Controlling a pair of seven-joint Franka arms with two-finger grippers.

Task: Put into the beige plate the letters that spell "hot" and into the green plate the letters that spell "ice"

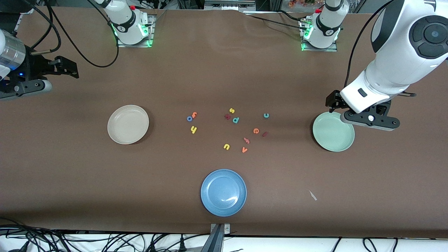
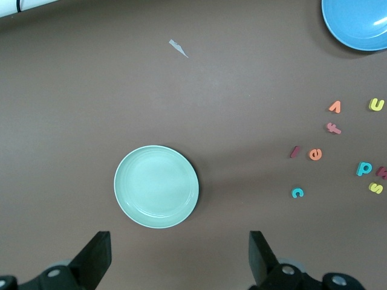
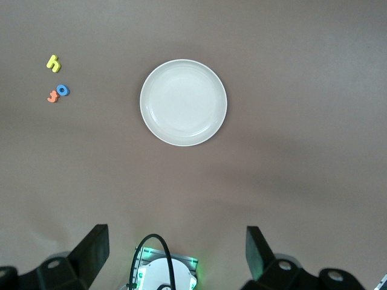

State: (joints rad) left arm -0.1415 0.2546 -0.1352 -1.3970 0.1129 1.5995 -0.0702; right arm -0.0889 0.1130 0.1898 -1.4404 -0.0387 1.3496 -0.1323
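Note:
The beige plate (image 1: 128, 124) (image 3: 183, 103) lies toward the right arm's end and holds nothing. Beside it lie the yellow h (image 1: 193, 130) (image 3: 54, 63), blue o (image 1: 189, 118) (image 3: 63, 90) and orange t (image 1: 194, 114) (image 3: 53, 96). The green plate (image 1: 333, 132) (image 2: 156, 186) is bare too, at the left arm's end. The teal c (image 1: 266, 115) (image 2: 297, 193), orange e (image 1: 256, 131) (image 2: 315, 154) and dark red i (image 1: 265, 133) (image 2: 295, 151) lie mid-table. My left gripper (image 1: 332, 102) (image 2: 179, 254) hangs open over the green plate's edge. My right gripper (image 1: 67, 67) (image 3: 175, 248) is open and raised near its base.
A blue plate (image 1: 223, 192) (image 2: 357, 23) sits nearest the front camera. Other letters lie among the task's: yellow s (image 1: 231, 110), teal p (image 1: 236, 120), yellow u (image 1: 226, 146), orange v (image 1: 244, 149), a pink one (image 1: 246, 140). A scrap of paper (image 1: 312, 195) lies near the front edge.

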